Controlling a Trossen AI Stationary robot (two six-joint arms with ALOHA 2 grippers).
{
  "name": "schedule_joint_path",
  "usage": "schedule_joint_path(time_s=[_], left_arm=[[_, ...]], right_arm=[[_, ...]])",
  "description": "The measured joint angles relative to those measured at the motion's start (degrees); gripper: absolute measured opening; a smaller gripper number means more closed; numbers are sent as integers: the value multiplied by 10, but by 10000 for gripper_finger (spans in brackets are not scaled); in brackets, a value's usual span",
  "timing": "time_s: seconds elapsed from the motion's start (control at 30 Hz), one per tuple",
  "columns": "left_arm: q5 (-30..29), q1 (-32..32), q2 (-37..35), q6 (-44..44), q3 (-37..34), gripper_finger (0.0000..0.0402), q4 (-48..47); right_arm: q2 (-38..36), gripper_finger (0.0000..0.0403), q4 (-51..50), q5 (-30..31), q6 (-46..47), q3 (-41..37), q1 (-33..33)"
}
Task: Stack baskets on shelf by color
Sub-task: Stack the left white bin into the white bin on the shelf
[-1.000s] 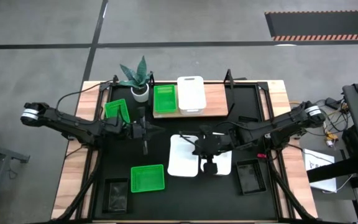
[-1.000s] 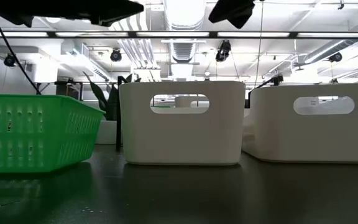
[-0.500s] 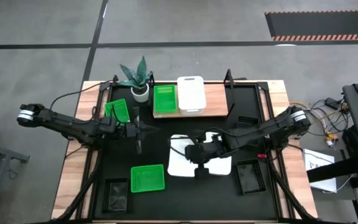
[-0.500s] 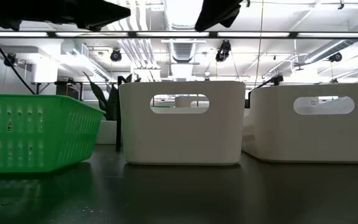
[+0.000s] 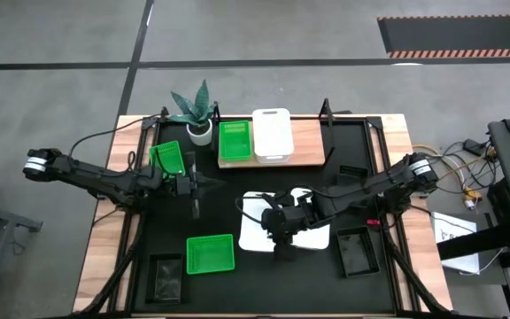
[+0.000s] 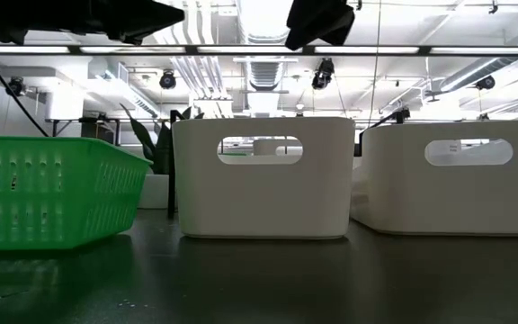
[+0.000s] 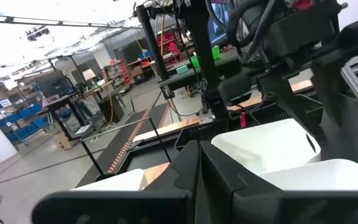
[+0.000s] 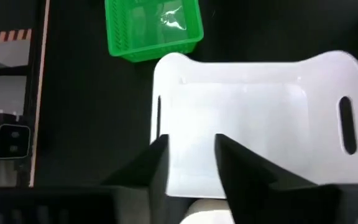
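The right wrist view shows the right gripper (image 8: 191,155) with fingers parted above the smooth white plastic basket (image 8: 253,118) at mid worktop. The left gripper (image 5: 196,186) is closed, empty. The ribbed green basket (image 5: 211,253) is near the front edge.

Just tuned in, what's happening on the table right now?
The right hand, fingers apart, hangs over the near-left white basket in mid-table and holds nothing. The left hand waits shut over bare table to the left. On the shelf sit one green basket and one white basket. Two more green baskets, two more white ones and three black baskets are off the shelf.
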Motion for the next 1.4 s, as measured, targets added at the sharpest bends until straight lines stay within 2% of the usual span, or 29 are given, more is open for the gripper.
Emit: schedule_joint_path(time_s=[0.1, 0.2, 0.33, 0.43, 0.63, 0.8, 1.1, 1.4], left_arm=[[0, 0, -2, -1, 0, 0, 1], [0, 0, -4, -14, 0, 0, 2], [0, 0, -6, -28, 0, 0, 1], [0, 0, -9, -29, 0, 0, 2], [0, 0, -14, -29, 0, 0, 0], [0, 0, -13, -29, 0, 0, 1], [0, 0, -11, -29, 0, 0, 1], [0, 0, -11, -29, 0, 0, 1]], right_arm=[[1, 162, -3, -6, 33, 3, 9], [-2, 181, -20, -29, 85, 12, 18], [-5, 182, -105, -52, 167, 40, 21], [-6, 176, -136, -50, 188, 53, 22], [22, 173, -117, -49, 139, 76, 35], [89, 173, -114, -26, 78, 120, 35], [191, 173, -113, -24, -32, 205, 33], [236, 171, -128, -28, -32, 231, 17]])
